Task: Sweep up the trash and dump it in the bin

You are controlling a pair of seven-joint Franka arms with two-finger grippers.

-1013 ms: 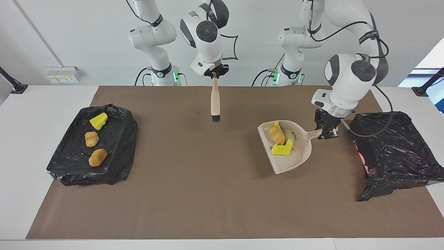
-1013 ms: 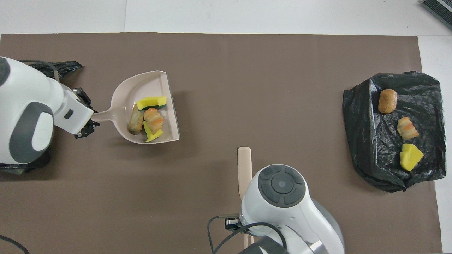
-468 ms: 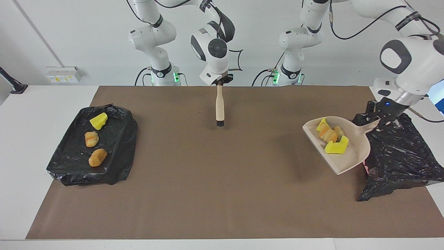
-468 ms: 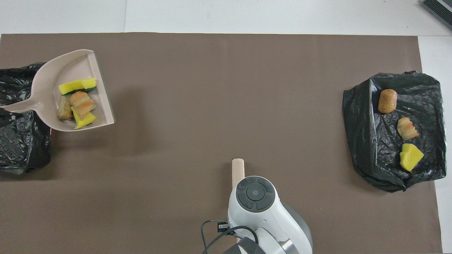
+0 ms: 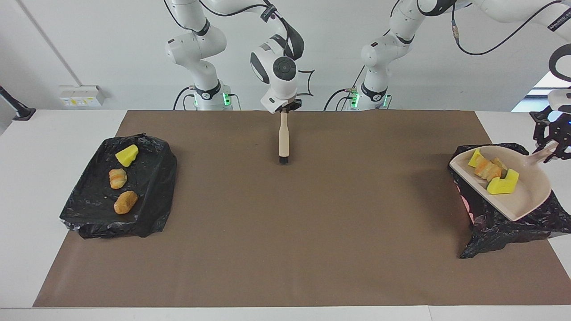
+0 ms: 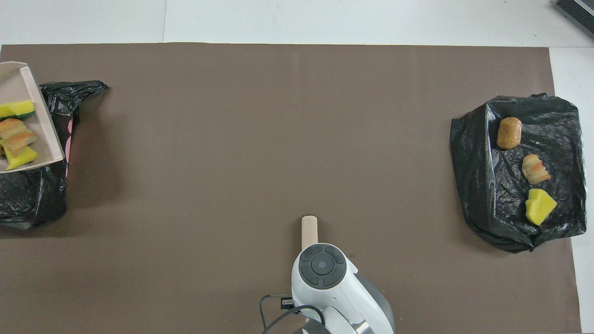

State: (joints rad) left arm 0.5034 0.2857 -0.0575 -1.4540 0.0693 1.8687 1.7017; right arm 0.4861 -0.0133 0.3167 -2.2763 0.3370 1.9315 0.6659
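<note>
Black plastic film is lining a shallow tray (image 5: pixel 147 214) at the right arm's end of the table, and three pieces of trash are lying on it in a row: a yellow sponge wedge (image 5: pixel 126 155) nearest the robots, a striped tan lump (image 5: pixel 117 178) in the middle, a brown bread-like lump (image 5: pixel 125 202) farthest from the robots. All three are sitting apart from one another.

Brown paper mat (image 5: pixel 285 232) is covering the table between the two ends.

At the middle of the mat's robot-side edge, the right gripper (image 5: pixel 283 108) is clamping the top of the beige brush (image 5: pixel 283 139), fingers closed tight on the handle. The brush is pointing away from the robots at a low slant, with its black bristles touching or just above the mat; which of the two I cannot tell.

At the left arm's end, the left gripper (image 5: pixel 552 146) is gripping the handle of the beige dustpan (image 5: pixel 526 196), closed narrow around it. The dustpan is hovering over the black-bagged bin (image 5: pixel 504 223), its open lip pointing toward the middle of the table. Four pieces of trash are lying bunched together in the pan: two yellow sponge pieces (image 5: pixel 502 184), one of them green-backed, a striped orange lump (image 5: pixel 485 169), and a tan lump partly hidden among them. In the overhead view only the pan's lip end is showing at the frame edge.
</note>
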